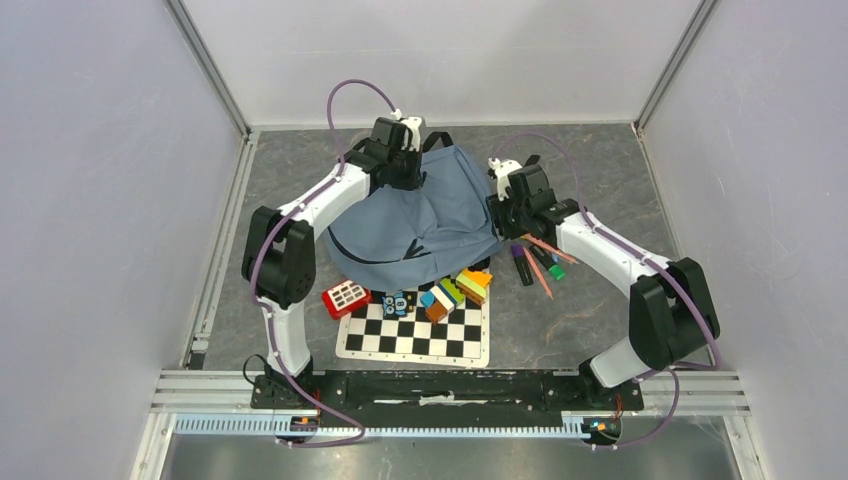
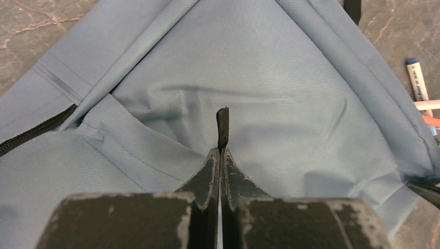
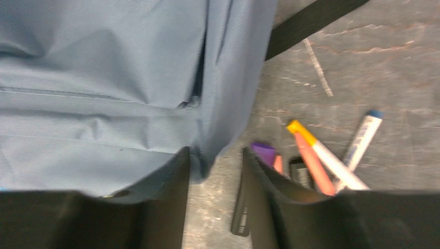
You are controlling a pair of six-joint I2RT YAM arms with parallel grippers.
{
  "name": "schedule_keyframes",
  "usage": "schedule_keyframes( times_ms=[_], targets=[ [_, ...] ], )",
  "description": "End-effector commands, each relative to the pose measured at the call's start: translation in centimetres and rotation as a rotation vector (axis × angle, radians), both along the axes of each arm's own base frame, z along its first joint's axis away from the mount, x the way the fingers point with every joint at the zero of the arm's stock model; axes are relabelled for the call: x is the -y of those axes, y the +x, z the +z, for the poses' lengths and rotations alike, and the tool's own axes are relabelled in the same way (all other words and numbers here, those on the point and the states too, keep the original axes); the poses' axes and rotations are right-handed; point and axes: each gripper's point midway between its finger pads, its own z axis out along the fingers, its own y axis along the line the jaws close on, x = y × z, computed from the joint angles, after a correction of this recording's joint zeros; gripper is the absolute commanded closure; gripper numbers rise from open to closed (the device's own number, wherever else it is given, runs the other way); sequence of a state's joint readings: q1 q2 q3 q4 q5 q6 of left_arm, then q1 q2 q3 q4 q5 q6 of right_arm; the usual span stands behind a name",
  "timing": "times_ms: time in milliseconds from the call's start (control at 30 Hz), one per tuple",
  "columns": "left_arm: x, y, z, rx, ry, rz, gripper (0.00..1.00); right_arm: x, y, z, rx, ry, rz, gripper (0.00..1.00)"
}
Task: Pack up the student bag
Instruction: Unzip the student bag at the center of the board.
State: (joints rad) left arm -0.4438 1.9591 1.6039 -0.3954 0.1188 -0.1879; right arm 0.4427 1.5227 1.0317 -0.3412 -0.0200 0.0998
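Two arms reach forward; left gripper (image 2: 220, 153) pinches the student bag (image 2: 290, 78), right gripper (image 3: 215, 158) spread.

Under my left claw (image 2: 221, 153), the student bag (image 2: 290, 93) is matt woven cloth, finely ribbed and softly creased. My fingers (image 2: 205, 179) are matt black, scuffed pale at the edges. Beside my right claw (image 3: 214, 155), the table (image 3: 363, 67) looks like matt veined stone, and the pens (image 3: 332, 161) smooth plastic

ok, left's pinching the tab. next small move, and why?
Probably close the right gripper on the student bag. Its jaws stand open with the bag's edge in the gap, while the left gripper is shut on a black tab. Anchoring the fabric should help the pull.
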Motion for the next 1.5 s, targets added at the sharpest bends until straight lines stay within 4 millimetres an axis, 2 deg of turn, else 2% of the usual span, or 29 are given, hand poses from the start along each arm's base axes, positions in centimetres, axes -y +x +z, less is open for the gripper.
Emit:
schedule_keyframes(
  times_ms=[0,100,167,233,400,533,667,800,867,933,1033,1067,1133,1267,1333,1467],
  targets=[
    [1.4,2.2,4.8,0.112,-0.156,0.014,0.98,0.7,2.5,4.8,0.13,-0.022,-0.041,0.41],
    [1.5,1.2,4.1,0.081,-0.173,0.013,0.98,-0.8,3.2,8.0,0.222,0.027,0.01,0.22],
    [1.5,0.7,3.4,0.058,-0.18,0.012,0.98,-3.1,3.0,9.7,0.276,0.079,0.104,0.16],
    [1.4,0.5,3.1,0.048,-0.183,0.017,0.98,-5.5,2.4,10.2,0.302,0.119,0.204,0.13],
    [1.5,0.5,3.4,0.047,-0.203,0.032,0.98,-11.5,1.2,8.9,0.241,0.252,0.362,0.13],
    [1.3,0.3,3.6,0.047,-0.21,0.052,0.98,-14.8,0.8,7.9,0.167,0.35,0.415,0.16],
    [0.9,0.0,3.3,0.045,-0.214,0.07,0.98,-17.2,0.7,6.7,0.099,0.41,0.438,0.17],
    [0.9,-0.6,3.1,0.037,-0.226,0.074,0.98,-18.2,1.2,5.1,0.073,0.412,0.412,0.19],
    [0.8,-0.7,3.1,0.039,-0.23,0.077,0.98,-18.4,1.7,4.5,0.059,0.405,0.397,0.24],
    [0.7,-0.7,3.1,0.04,-0.232,0.081,0.98,-18.7,2.1,4.1,0.05,0.396,0.389,0.35],
    [0.8,-0.7,3.1,0.044,-0.234,0.085,0.98,-18.8,2.1,3.3,0.037,0.383,0.389,0.64],
    [0.7,-0.5,3.3,0.052,-0.233,0.088,0.98,-18.8,2.0,3.0,0.032,0.377,0.386,0.79],
    [0.4,0.1,3.3,0.071,-0.217,0.101,0.98,-18.6,1.8,2.9,0.026,0.364,0.383,0.98],
    [-1.1,1.9,3.5,0.123,-0.134,0.165,0.98,-18.0,1.0,2.9,0.031,0.328,0.392,1.0],
    [-2.6,3.0,3.5,0.149,-0.075,0.242,0.98,-17.5,0.3,2.8,0.028,0.319,0.394,1.0],
    [-4.5,4.8,3.9,0.171,-0.07,0.315,0.98,-16.7,-1.0,2.6,0.018,0.303,0.403,1.0]
  ],
)
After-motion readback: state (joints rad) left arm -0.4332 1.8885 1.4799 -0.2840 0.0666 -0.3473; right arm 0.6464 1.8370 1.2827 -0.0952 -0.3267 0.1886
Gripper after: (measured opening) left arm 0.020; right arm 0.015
